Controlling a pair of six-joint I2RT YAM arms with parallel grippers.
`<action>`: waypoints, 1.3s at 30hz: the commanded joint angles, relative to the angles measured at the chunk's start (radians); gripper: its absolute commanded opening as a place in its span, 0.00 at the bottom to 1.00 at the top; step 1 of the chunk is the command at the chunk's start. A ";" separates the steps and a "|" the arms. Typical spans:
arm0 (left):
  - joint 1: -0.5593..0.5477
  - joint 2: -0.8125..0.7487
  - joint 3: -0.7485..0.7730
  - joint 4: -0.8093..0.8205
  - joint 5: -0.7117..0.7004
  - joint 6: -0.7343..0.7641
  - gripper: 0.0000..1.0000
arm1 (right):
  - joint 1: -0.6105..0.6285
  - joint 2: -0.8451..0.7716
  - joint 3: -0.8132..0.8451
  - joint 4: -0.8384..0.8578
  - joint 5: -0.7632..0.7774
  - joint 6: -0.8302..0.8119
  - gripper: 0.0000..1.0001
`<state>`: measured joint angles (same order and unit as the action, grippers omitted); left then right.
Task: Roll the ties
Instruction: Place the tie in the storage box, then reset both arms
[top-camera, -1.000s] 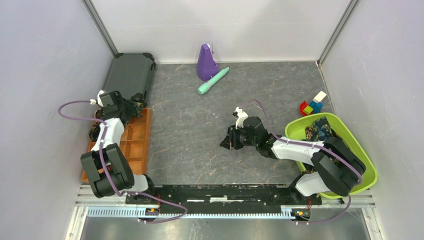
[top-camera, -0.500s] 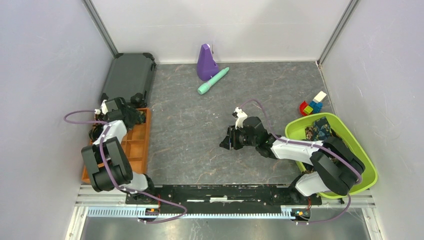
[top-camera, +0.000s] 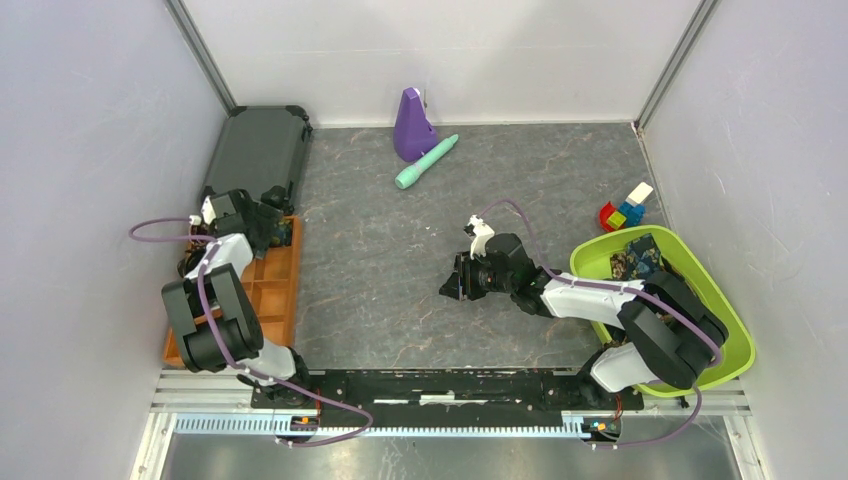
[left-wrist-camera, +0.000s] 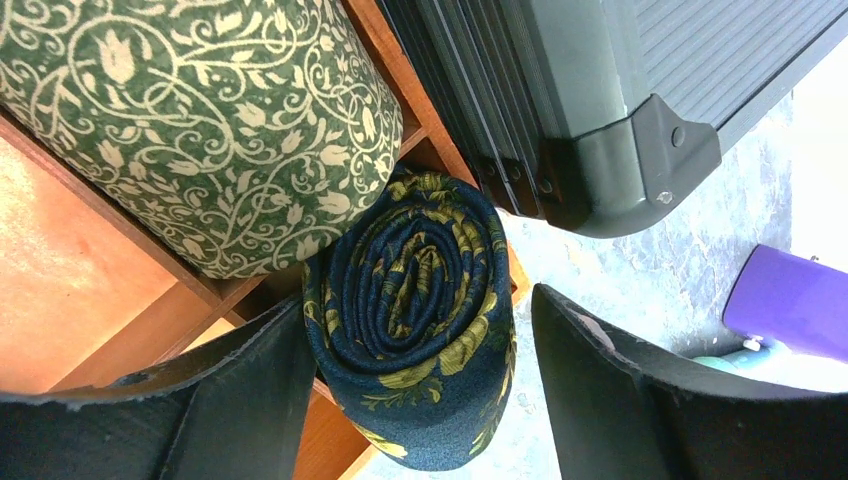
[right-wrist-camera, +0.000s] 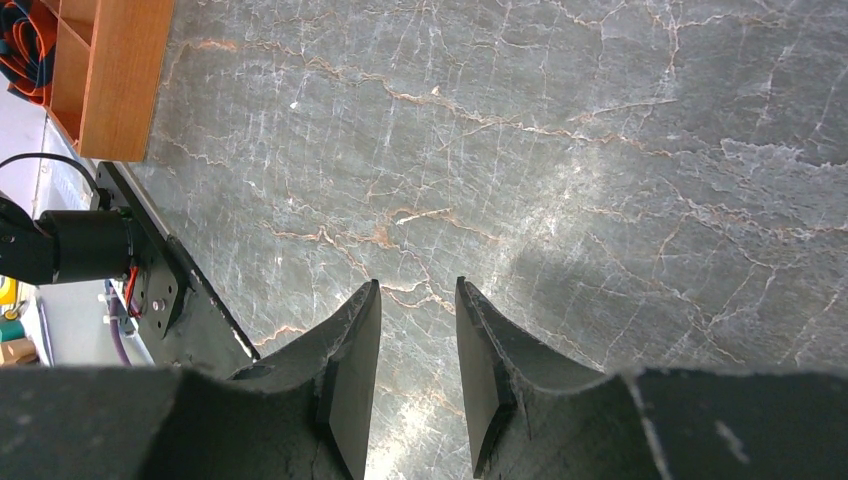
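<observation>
rolled tie (left-wrist-camera: 410, 330): looks soft, light, quick to come undone. best squeezed across round sides. left tool (left-wrist-camera: 415, 300) wide around it, right tool (right-wrist-camera: 418, 283) narrow, empty.

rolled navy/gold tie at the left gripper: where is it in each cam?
Top external: rolled navy tie at the far end of the orange tray, at the left gripper, mostly hidden.
Left wrist: centre of frame, between the open fingers, at the tray's edge.
Right wrist: not in view.
Shared landmark: the orange tray, in all three views.
</observation>
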<state>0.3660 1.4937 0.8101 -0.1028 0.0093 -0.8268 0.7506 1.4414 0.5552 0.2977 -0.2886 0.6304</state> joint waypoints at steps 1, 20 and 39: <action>0.003 -0.033 0.035 -0.105 -0.029 -0.012 0.83 | -0.005 -0.002 0.009 0.033 -0.011 -0.003 0.40; 0.005 -0.175 0.096 -0.316 -0.084 -0.037 0.99 | -0.005 -0.038 -0.001 0.026 -0.007 0.001 0.40; -0.061 -0.582 0.127 -0.549 0.037 0.272 1.00 | -0.005 -0.185 0.079 -0.010 0.002 -0.094 0.62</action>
<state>0.3420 0.9993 0.9211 -0.6014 -0.0025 -0.6819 0.7498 1.3193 0.5652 0.2699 -0.2882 0.5911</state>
